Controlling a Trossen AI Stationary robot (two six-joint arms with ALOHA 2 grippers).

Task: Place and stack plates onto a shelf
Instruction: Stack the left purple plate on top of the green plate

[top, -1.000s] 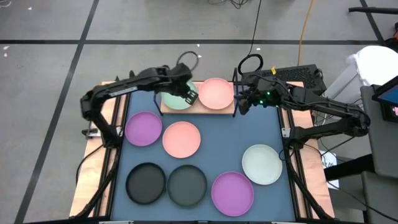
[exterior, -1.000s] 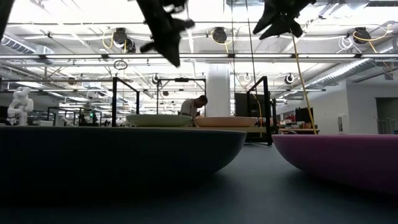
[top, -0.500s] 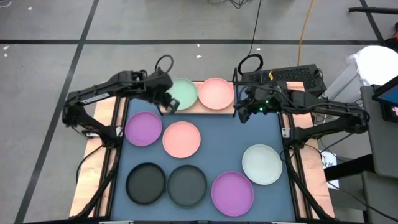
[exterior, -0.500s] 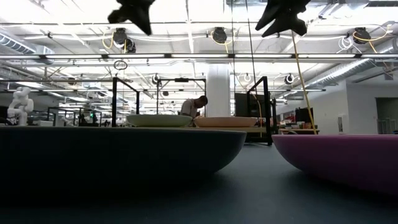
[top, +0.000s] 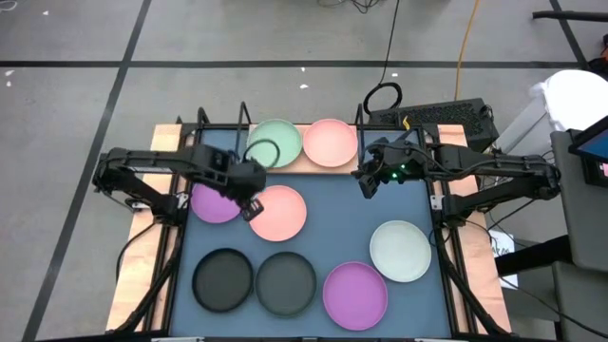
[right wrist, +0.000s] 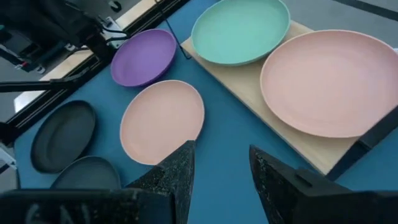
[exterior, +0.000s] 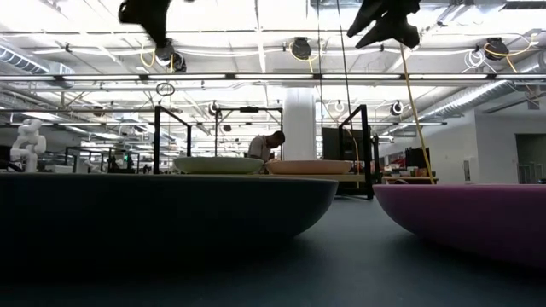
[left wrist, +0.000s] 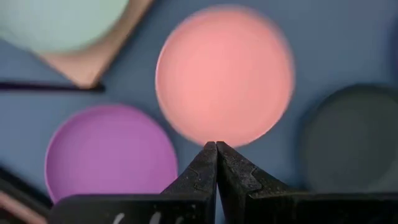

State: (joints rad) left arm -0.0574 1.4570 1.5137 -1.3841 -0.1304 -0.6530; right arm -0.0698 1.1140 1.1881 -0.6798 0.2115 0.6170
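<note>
The left gripper [left wrist: 216,144] has its jaws shut tight, empty, high above the table near a pink plate's left edge. The right gripper [right wrist: 221,158] is open, holding nothing.

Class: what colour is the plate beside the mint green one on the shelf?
Pink plate; clearest in the high view.

The left arm reaches in from its side of the table and bends at the elbow, with its wrist turned toward the middle. The left gripper [top: 251,207] hangs above the table, and its two fingers [left wrist: 205,167] are pressed together with nothing between them. The right arm stretches in from the opposite side. The right gripper [top: 365,185] also hangs in the air, and its fingers [right wrist: 176,168] stand apart, holding nothing.
</note>
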